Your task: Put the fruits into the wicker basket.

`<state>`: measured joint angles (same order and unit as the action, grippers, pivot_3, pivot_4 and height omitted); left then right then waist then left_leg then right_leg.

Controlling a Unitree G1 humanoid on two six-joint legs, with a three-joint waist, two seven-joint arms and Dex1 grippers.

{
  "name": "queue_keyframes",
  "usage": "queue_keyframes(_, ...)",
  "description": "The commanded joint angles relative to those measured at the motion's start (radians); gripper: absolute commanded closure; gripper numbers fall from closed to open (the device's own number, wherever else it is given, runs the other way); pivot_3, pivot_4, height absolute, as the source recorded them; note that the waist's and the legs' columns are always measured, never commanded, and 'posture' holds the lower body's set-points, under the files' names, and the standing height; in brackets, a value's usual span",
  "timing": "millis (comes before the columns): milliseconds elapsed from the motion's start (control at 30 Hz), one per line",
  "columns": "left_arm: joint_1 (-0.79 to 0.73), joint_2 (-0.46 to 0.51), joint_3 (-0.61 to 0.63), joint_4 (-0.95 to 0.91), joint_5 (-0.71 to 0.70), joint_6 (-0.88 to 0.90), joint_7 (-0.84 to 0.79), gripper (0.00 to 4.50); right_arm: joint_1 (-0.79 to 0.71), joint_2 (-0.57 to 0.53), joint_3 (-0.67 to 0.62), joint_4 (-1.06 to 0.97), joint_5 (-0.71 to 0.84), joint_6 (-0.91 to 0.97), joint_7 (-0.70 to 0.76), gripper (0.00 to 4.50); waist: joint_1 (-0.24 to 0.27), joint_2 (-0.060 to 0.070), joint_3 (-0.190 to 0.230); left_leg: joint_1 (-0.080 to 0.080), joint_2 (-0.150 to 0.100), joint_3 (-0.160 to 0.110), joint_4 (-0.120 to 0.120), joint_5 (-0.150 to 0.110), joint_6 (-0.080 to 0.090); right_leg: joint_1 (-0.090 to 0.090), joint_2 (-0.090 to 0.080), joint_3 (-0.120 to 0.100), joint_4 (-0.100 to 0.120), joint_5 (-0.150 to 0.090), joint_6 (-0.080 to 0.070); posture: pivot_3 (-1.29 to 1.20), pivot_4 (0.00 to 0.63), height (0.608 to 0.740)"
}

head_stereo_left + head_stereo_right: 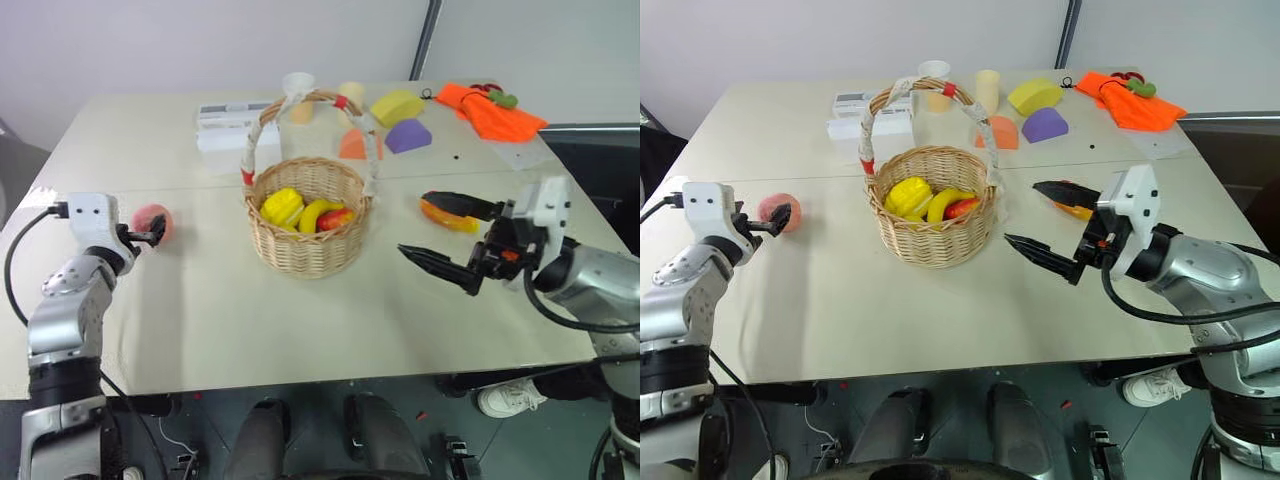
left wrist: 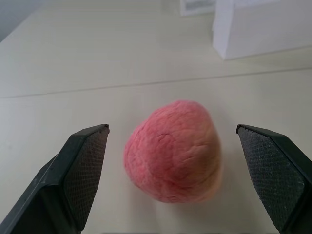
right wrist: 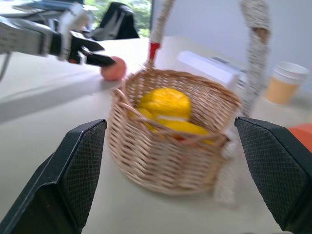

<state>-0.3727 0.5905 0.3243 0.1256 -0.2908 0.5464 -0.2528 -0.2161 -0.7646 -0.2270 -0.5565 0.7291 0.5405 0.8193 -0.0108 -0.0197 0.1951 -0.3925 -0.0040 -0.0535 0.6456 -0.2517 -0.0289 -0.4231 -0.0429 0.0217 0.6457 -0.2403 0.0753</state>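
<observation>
The wicker basket (image 1: 308, 228) is rough woven cane, its handle wrapped in white cloth-like tape. The peach (image 2: 173, 152) has a matt, finely wrinkled skin, and the table (image 1: 200, 310) looks smooth and matt. The left gripper's pads (image 2: 85, 165) are black with a fine grid texture.

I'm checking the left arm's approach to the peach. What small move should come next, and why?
Probably ease the left gripper a little further forward, then close. Its fingers stand open on either side of the peach, which still lies on the table, outside the wicker basket.
</observation>
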Motion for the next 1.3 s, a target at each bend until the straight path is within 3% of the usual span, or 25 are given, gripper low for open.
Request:
queue_keyframes(33, -0.074, 0.035, -0.025, 0.026, 0.033, 0.048, 0.005, 0.0, -0.011, 0.015, 0.014, -0.06, 0.034, -0.001, -0.007, 0.12, 0.001, 0.0, 0.0, 0.0, 0.0, 0.0, 0.0, 0.0, 0.0, 0.0, 0.0, 0.0, 0.0, 0.0, 0.0, 0.0, 0.15, 0.732)
queue_keyframes(367, -0.191, 0.019, -0.049, 0.176, 0.03, 0.142, -0.038, 0.0, 0.012, 0.063, 0.06, -0.116, 0.051, -0.003, -0.048, 0.12, -0.001, 0.0, 0.0, 0.0, 0.0, -0.001, 0.0, 0.0, 0.0, 0.0, -0.001, -0.001, 0.0, 0.0, 0.0, 0.0, 0.15, 0.732)
queue_keyframes(467, -0.192, 0.005, -0.025, 0.172, 0.014, 0.168, -0.028, 0.85, 0.014, 0.066, 0.061, -0.119, 0.047, -0.004, -0.056, 0.0, -0.001, 0.0, 0.0, 0.0, 0.0, -0.001, 0.0, 0.0, 0.0, 0.0, -0.001, -0.001, 0.001, 0.0, 0.0, 0.0, 0.15, 0.732)
queue_keyframes(567, -0.183, 0.015, -0.035, 0.159, 0.038, 0.183, -0.02, 2.21, 0.012, 0.067, 0.064, -0.12, 0.044, -0.005, -0.06, 0.0, 0.0, -0.001, 0.0, 0.0, 0.0, -0.001, 0.0, 0.0, 0.0, 0.0, -0.002, -0.001, 0.0, 0.0, 0.001, 0.0, 0.15, 0.732)
queue_keyframes(833, -0.096, 0.071, -0.033, 0.041, 0.079, 0.149, -0.037, 2.21, -0.005, 0.061, 0.069, -0.106, 0.031, -0.012, -0.064, 0.0, -0.005, -0.001, 0.0, 0.001, 0.001, -0.002, -0.001, 0.0, 0.0, 0.0, -0.002, 0.0, 0.001, 0.0, 0.0, 0.0, 0.15, 0.732)
queue_keyframes(1000, 0.039, 0.098, 0.071, -0.298, -0.14, 0.042, -0.308, 2.21, -0.026, 0.037, 0.025, -0.054, 0.029, -0.016, -0.051, 0.0, -0.001, -0.001, 0.0, -0.001, 0.002, -0.003, -0.001, 0.0, 0.0, -0.001, -0.004, 0.0, 0.0, 0.0, -0.001, 0.0, 0.15, 0.732)
queue_keyframes(1100, 0.046, 0.115, 0.101, -0.454, -0.331, 0.164, -0.396, 2.21, -0.046, 0.02, -0.005, -0.003, 0.02, -0.025, -0.041, 0.0, 0.012, -0.002, 0.0, -0.003, 0.001, -0.004, 0.0, 0.0, -0.001, -0.001, -0.006, 0.0, -0.002, -0.002, -0.004, 0.0, 0.15, 0.732)
queue_keyframes(1200, -0.059, 0.112, -0.013, -0.541, -0.393, 0.242, -0.394, 2.21, -0.064, 0.008, -0.012, 0.037, 0.011, -0.032, -0.025, 0.0, 0.022, -0.002, 0.0, -0.002, 0.0, -0.003, 0.001, 0.0, -0.001, 0.0, -0.005, 0.0, -0.002, -0.002, -0.004, 0.0, 0.15, 0.732)
queue_keyframes(1300, -0.166, 0.098, -0.199, -0.532, -0.263, 0.217, -0.357, 2.21, -0.064, 0.002, -0.011, 0.055, -0.006, -0.039, -0.021, 0.0, 0.023, -0.002, 0.0, -0.001, -0.001, 0.0, 0.002, 0.0, -0.001, 0.003, -0.003, -0.001, -0.003, -0.002, -0.004, 0.0, 0.15, 0.732)
